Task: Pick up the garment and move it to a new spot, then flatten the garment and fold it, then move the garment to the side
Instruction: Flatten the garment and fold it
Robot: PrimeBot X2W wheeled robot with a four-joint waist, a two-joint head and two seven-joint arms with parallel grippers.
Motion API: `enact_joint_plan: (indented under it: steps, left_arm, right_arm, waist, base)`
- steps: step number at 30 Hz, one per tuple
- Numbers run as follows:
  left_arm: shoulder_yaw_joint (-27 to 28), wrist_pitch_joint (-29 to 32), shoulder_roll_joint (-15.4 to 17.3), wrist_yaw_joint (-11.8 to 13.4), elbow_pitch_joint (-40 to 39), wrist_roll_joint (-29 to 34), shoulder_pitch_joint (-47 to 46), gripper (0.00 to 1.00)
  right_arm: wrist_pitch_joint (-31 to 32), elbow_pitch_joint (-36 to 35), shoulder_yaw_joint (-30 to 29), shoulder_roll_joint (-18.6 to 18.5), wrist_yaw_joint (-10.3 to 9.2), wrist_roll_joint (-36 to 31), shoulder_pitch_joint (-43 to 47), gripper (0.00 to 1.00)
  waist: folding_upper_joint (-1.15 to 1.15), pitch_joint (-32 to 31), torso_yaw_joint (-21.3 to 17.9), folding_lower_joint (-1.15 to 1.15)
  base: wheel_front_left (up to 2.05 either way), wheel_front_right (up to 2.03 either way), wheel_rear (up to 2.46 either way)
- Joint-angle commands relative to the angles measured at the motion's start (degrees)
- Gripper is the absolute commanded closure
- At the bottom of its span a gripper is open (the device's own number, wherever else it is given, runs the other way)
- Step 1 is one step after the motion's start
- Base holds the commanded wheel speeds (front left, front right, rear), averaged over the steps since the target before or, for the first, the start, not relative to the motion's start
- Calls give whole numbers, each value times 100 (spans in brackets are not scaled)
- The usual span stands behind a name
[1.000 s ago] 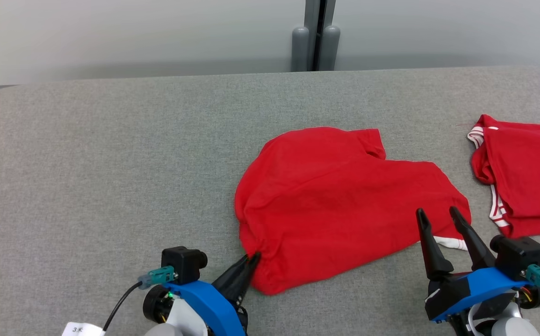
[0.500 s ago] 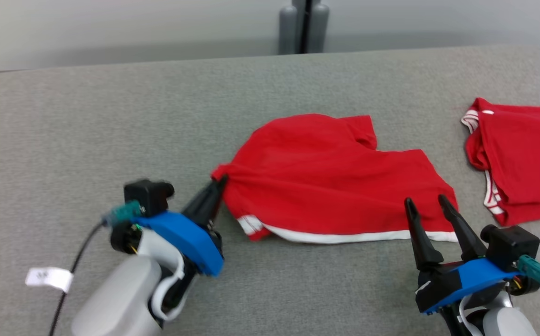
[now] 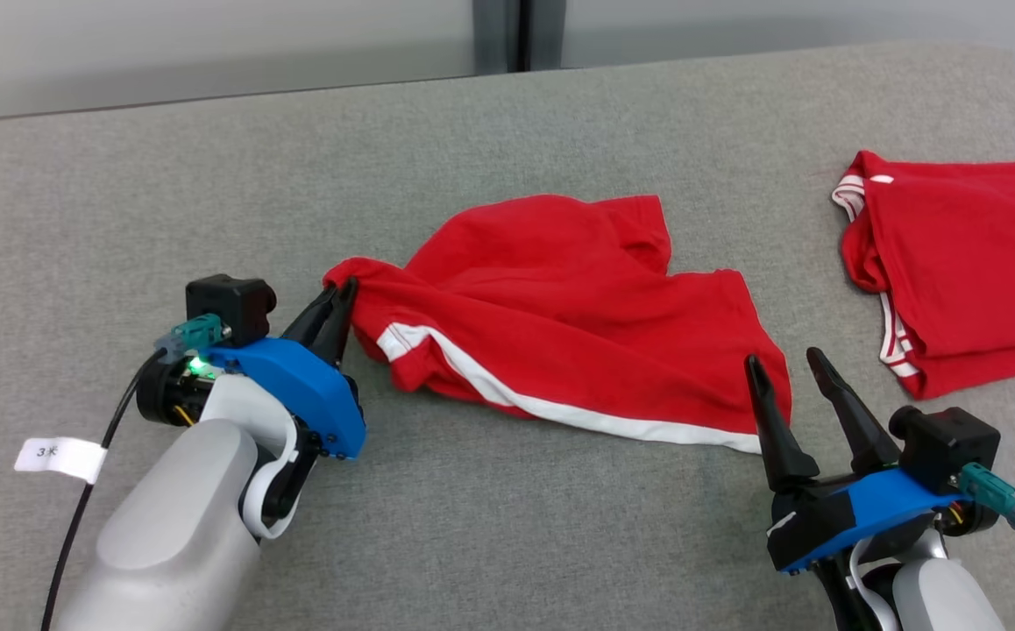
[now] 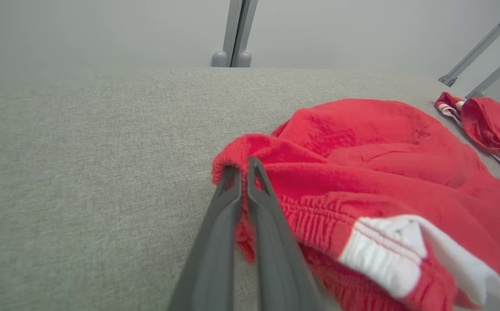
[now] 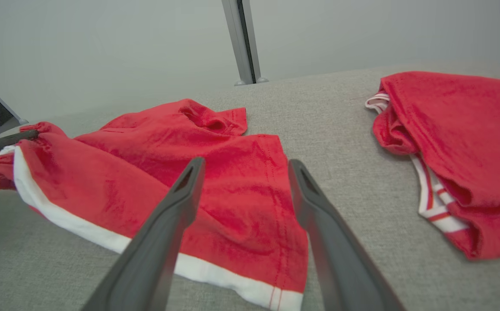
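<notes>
Second red garment (image 3: 963,263) partly off-frame

A small white tag (image 3: 60,457) on the black cable (image 3: 78,526) bears short dark print. It reads "3" followed by one small character, seemingly "米", though that is too small to be sure of.

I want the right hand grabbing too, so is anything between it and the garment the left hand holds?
Nothing visible. The open right hand sits at the white-trimmed edge of the red garment; the other red garment lies apart, to its right.
</notes>
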Motion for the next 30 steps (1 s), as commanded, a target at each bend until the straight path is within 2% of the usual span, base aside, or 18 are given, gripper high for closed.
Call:
enact_joint_plan:
  steps: [1, 9, 21, 24, 30]
  left_arm:
    - [12, -72, 6, -12, 17, -26, 99, 0]
    - [-26, -238, 55, -55, -268, -195, 724, 0]
    - [-30, -150, 302, 215, -821, -321, 1450, 0]
    - [23, -341, 349, 298, -975, -293, 1590, 0]
    - [358, -1132, 442, 482, -1386, -184, 2033, 0]
  right_arm:
    - [-15, 4, -20, -5, 4, 22, 3, 0]
    - [89, -49, -153, -5, 4, -57, 143, 0]
    - [304, -241, -246, -5, 4, -68, 374, 0]
    - [310, -279, -282, -5, 4, -49, 417, 0]
    - [244, -326, -490, -4, 4, -125, 550, 0]
  waist:
    - [0, -39, 24, -1]
    - [0, -406, 260, -1]
    - [0, -741, 500, -1]
    - [0, -782, 500, -1]
    - [0, -888, 503, -1]
  base:
    - [0, 0, 0]
    - [0, 0, 0]
    - [0, 0, 0]
    - [0, 0, 0]
    - [0, 0, 0]
